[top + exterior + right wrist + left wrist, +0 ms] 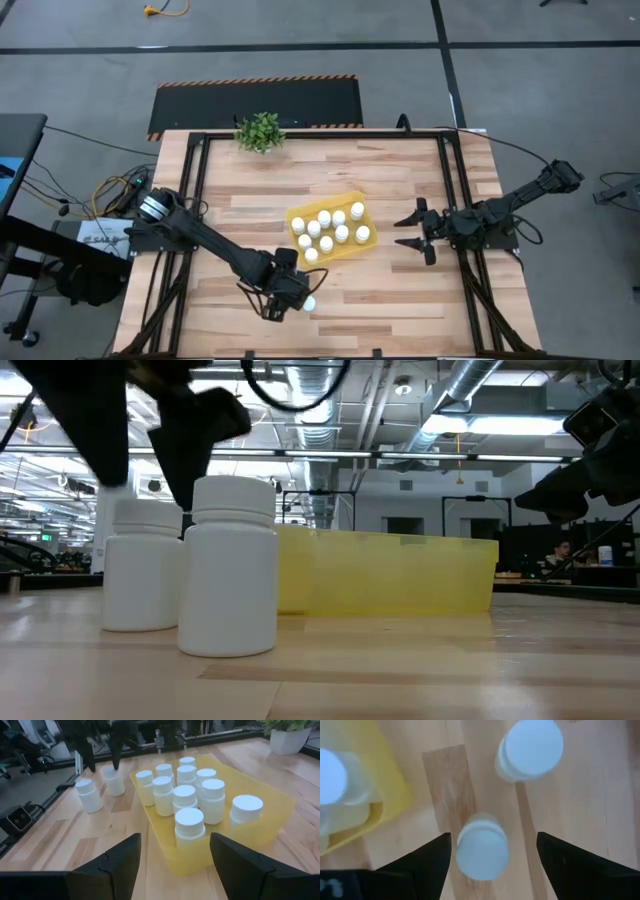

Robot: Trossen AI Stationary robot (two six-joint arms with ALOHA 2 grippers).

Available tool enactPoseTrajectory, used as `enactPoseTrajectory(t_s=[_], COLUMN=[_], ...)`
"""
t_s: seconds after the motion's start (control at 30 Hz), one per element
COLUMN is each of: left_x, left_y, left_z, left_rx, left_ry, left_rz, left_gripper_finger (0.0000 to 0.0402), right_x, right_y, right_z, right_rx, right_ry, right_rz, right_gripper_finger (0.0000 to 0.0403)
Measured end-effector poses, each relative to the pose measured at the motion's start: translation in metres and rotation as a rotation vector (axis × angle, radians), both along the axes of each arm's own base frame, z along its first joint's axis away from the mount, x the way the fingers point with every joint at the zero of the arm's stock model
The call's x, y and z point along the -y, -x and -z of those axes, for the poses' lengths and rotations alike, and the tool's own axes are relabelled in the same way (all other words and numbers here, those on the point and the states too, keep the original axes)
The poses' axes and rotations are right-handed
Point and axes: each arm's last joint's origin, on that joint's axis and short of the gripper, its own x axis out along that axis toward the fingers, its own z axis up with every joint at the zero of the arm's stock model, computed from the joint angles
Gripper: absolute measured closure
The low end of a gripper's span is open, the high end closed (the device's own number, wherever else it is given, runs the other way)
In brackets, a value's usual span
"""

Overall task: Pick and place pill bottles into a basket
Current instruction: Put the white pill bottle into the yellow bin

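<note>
Several white pill bottles (330,228) stand upright in the yellow basket (360,201) at the table's middle. Two more stand on the wood near the front edge. One bottle (482,847) stands on its base below my left gripper (493,837), which points down and is open, a finger on either side of the cap with a gap to each. In the low view this bottle (140,565) is the farther one. The other bottle (530,747), also (310,303), stands free beside it. My right gripper (412,230) waits open to the right of the basket.
A small green potted plant (260,130) stands at the table's far edge. Black frame rails (195,190) run along the table's left and right sides. Bare wood (400,300) lies near the front edge to the right of the two loose bottles.
</note>
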Motion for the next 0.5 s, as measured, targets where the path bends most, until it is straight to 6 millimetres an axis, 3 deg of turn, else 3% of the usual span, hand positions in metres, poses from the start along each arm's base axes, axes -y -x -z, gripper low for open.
enactPoseTrajectory(t_s=[0.5], left_x=[-0.002], left_y=[-0.004], left_z=[0.023], left_rx=[-0.024], left_ry=[-0.062], left_rz=[-0.013], left_gripper_finger=[0.012], right_x=[0.0], right_y=[-0.001], right_z=[0.002], right_rx=[-0.02], right_ry=[0.009], right_rz=[0.0], right_gripper_finger=[0.0173])
